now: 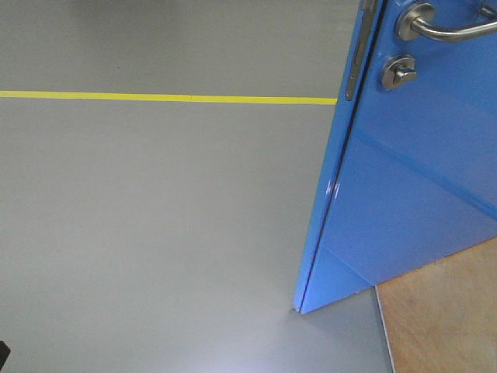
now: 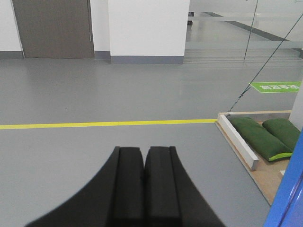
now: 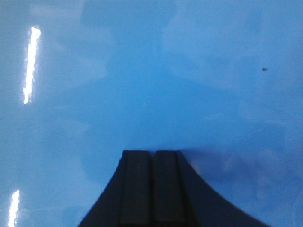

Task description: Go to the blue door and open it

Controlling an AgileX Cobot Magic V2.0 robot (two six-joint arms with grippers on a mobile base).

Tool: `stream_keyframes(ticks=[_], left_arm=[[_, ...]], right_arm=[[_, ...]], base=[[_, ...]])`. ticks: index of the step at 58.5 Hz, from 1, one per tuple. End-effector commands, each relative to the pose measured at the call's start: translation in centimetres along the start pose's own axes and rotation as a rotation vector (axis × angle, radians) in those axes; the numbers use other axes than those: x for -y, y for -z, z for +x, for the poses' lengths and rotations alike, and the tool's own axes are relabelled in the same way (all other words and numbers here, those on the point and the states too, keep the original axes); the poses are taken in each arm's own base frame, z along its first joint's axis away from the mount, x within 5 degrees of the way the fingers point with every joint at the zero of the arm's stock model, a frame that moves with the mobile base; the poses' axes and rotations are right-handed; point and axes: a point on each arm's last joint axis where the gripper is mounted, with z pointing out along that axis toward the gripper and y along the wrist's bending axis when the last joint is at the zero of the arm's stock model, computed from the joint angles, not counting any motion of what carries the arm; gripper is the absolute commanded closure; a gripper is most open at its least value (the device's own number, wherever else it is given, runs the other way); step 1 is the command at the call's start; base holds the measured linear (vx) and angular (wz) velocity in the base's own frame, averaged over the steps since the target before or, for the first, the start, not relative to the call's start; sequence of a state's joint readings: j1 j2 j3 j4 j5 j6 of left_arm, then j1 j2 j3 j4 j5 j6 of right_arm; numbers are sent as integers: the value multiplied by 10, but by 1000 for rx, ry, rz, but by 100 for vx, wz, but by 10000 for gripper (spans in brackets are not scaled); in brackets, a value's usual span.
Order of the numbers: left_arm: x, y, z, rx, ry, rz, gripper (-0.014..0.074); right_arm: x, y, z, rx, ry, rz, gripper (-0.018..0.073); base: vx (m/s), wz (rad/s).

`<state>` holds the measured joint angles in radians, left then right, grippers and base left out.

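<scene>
Green bags (image 2: 258,137) near blue door (image 2: 288,201)

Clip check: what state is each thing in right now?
Blue door: open, latch edge free.
Handle: not held.
Left gripper: fingers shut, empty.
Right gripper: fingers shut, empty, facing the blue panel.
Grey door: closed.

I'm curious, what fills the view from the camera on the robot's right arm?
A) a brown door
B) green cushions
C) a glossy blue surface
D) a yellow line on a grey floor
C: the right wrist view shows nothing but the glossy blue door behind the closed right pincer.
</scene>
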<state>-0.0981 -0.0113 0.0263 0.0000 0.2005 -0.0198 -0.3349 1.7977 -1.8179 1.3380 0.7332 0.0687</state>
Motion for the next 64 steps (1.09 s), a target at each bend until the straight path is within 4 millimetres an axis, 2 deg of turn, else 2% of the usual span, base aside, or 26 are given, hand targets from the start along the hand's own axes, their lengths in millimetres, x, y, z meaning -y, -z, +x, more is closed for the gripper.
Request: stream_keyframes(ticks=[1,64], left_arm=[[0,3,-16,121,12,6,524],[0,3,-16,121,12,6,524]], right_arm=[[-31,13,3,53,19,-91,561],[-29,12,2,52,16,-88,561]], base=[[17,1],[13,7]])
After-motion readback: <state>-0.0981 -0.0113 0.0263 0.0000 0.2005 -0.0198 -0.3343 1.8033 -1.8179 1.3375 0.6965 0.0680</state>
